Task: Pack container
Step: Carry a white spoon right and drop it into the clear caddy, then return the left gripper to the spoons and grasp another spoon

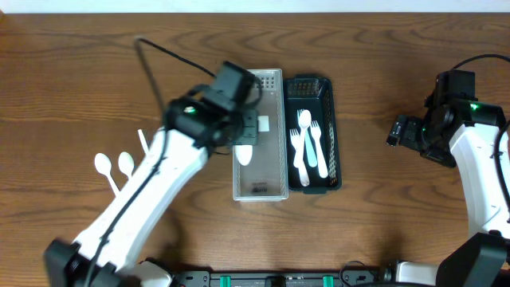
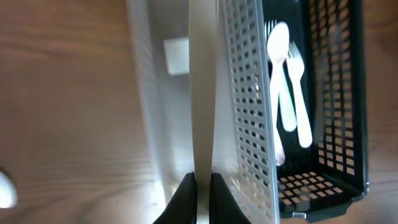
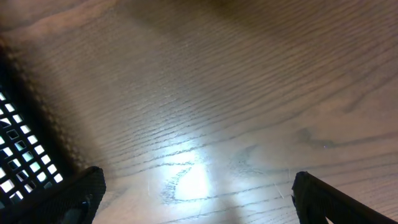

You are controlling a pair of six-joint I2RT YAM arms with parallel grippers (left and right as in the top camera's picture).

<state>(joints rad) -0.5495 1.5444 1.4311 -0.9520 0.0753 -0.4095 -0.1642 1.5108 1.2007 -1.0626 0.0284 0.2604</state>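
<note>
My left gripper (image 1: 243,131) (image 2: 203,182) is shut on a white plastic utensil (image 2: 201,93). It holds the utensil over the white perforated container (image 1: 275,163) (image 2: 249,118). The utensil's rounded end (image 1: 245,154) hangs inside that container. The utensil is a spoon. A black perforated basket (image 1: 333,127) (image 2: 348,112) stands right beside the container and holds white forks and a spoon (image 1: 305,143) (image 2: 287,81). My right gripper (image 1: 396,130) (image 3: 199,199) is open and empty above bare wood at the right.
Two white spoons (image 1: 114,165) and a thin white utensil (image 1: 143,140) lie on the table at the left, beside my left arm. A black cable (image 1: 163,52) runs across the back left. The black basket's corner shows in the right wrist view (image 3: 18,149).
</note>
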